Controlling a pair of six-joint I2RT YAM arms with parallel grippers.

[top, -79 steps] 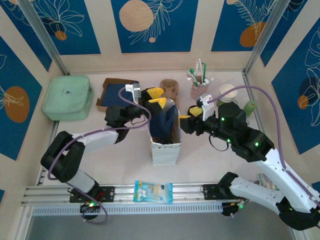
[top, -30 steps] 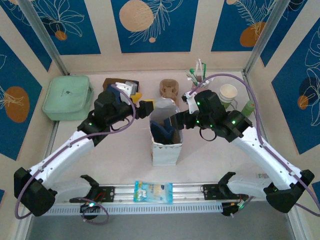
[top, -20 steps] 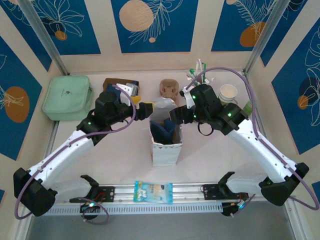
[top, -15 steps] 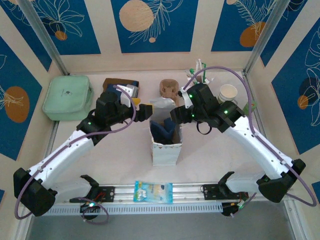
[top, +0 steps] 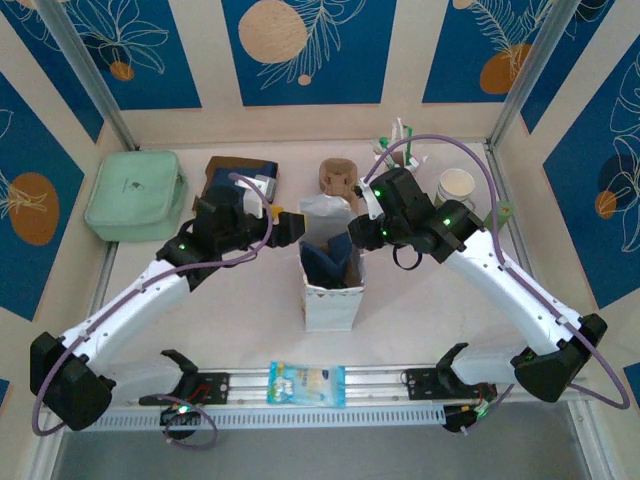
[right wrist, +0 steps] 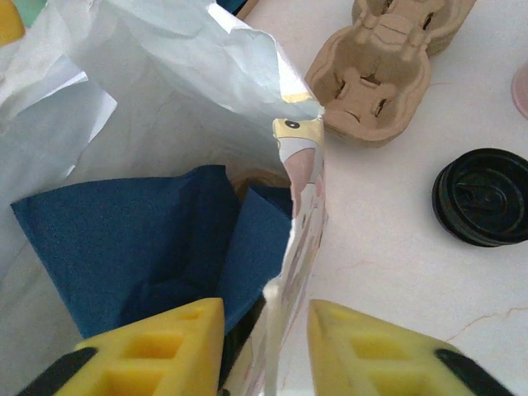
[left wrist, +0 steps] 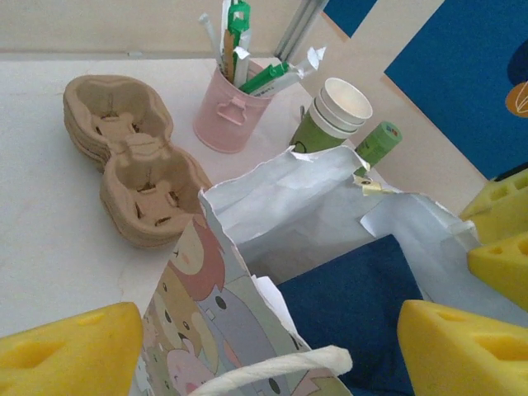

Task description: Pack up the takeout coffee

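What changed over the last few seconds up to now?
The left arm and right arm stretched out. The right tool moved left onto the right rim of the bag; the left tool shifted to its left rim. Both straddle paper, open. The bag, cups and carriers stayed put.

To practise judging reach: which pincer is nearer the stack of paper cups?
Right. The right pincer straddles the rim of the bag on the side facing the paper cups; the left pincer is at the opposite rim, farther from them.

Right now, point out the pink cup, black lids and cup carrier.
pink cup point(left wrist: 224, 124), left wrist view, side wall.
black lids point(right wrist: 483, 196), right wrist view, top face.
cup carrier point(right wrist: 384, 66), right wrist view, middle ridge.
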